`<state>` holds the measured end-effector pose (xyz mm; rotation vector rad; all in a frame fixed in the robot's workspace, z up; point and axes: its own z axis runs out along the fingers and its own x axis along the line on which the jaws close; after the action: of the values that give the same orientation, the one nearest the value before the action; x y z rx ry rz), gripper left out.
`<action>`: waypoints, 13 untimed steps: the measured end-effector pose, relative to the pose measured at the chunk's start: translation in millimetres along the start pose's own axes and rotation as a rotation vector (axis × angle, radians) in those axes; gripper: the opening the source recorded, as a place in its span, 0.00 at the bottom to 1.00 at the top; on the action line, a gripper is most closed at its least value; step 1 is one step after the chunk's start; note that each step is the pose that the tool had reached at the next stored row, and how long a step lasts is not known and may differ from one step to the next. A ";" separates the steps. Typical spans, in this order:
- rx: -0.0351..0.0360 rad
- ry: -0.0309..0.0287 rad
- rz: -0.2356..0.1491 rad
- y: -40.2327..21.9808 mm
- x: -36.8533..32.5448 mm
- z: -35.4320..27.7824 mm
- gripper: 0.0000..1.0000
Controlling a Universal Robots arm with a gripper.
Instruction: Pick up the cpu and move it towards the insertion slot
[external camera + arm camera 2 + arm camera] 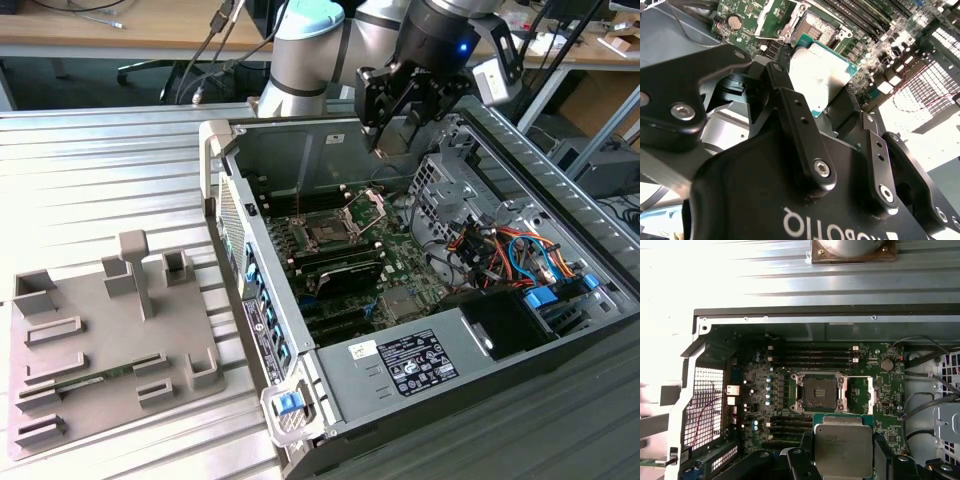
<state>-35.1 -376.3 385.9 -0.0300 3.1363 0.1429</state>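
In the exterior view the gripper (392,140) hangs above an open computer case (420,300) lying on a ribbed metal table (100,180), desks behind. In both wrist views its fingers (805,135) are clamped on the cpu (842,450) (817,75), held above the motherboard (790,390) near the open insertion slot (819,392) (812,27).

Arm (300,50): silver-grey tubes, pale blue joint cap, small blue light near wrist. End effector (830,107): matte black, linked fingers (795,125), silver screws, white lettering on body.

A robotics lab: an opened computer case (420,300) on a ribbed metal table (100,170), desks (120,35) behind.
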 end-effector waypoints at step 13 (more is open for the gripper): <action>0.0001 0.0001 0.000 11.6 -1.6 1.0 0.55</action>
<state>-33.7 -364.7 386.0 -0.0300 3.1364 0.1428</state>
